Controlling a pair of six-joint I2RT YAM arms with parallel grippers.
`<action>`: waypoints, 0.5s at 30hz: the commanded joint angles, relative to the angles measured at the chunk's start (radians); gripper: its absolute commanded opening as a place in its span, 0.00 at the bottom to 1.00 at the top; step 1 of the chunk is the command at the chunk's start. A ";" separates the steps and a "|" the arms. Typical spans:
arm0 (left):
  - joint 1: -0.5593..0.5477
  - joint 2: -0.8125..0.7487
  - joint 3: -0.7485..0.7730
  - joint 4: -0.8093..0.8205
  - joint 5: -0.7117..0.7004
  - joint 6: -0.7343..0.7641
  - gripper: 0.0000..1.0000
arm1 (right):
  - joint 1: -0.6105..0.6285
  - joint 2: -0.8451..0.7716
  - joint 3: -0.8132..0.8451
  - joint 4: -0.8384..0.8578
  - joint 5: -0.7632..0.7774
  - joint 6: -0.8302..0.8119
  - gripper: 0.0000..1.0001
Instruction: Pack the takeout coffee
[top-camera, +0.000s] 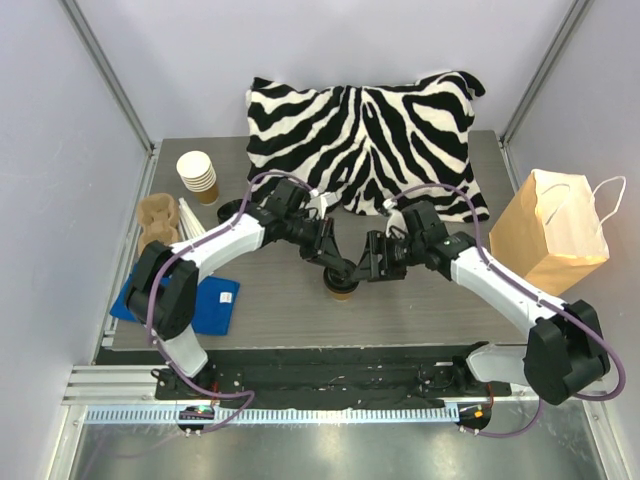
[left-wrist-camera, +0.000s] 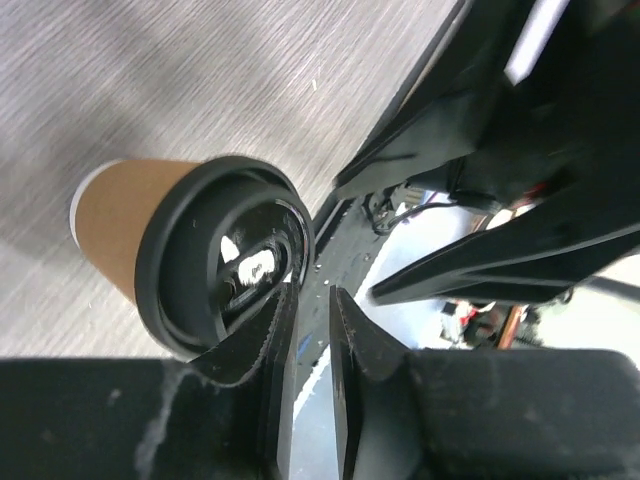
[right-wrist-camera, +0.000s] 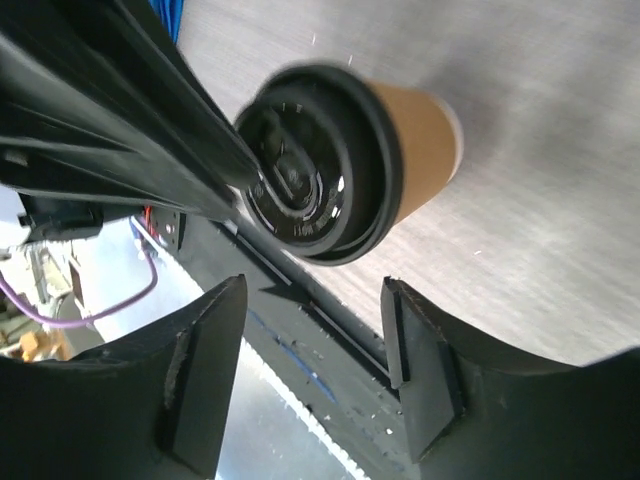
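Brown paper takeout coffee (left-wrist-camera: 115, 215), round black lid (left-wrist-camera: 190, 260)

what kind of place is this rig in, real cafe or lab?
Probably a lab test cell staged as a cafe counter: bare framed walls, a stack of paper cups, a cardboard cup carrier and a brown paper bag.

Top external view: fixed high behind the arm bases, looking down and forward across the whole table (top-camera: 280, 312). Left and right wrist views: very close, low and oblique, facing each other from opposite sides (each shows the other arm). All three share the takeout coffee (top-camera: 341, 290) (left-wrist-camera: 185, 250) (right-wrist-camera: 350, 160) at the table's middle.
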 joint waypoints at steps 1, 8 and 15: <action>0.036 -0.081 -0.058 0.059 0.015 -0.061 0.23 | 0.065 -0.008 -0.043 0.071 -0.010 0.061 0.66; 0.086 -0.141 -0.190 0.113 0.029 -0.123 0.24 | 0.092 0.058 -0.067 0.131 0.010 0.095 0.66; 0.139 -0.124 -0.193 0.138 0.039 -0.137 0.23 | 0.090 0.136 -0.060 0.207 0.062 0.163 0.65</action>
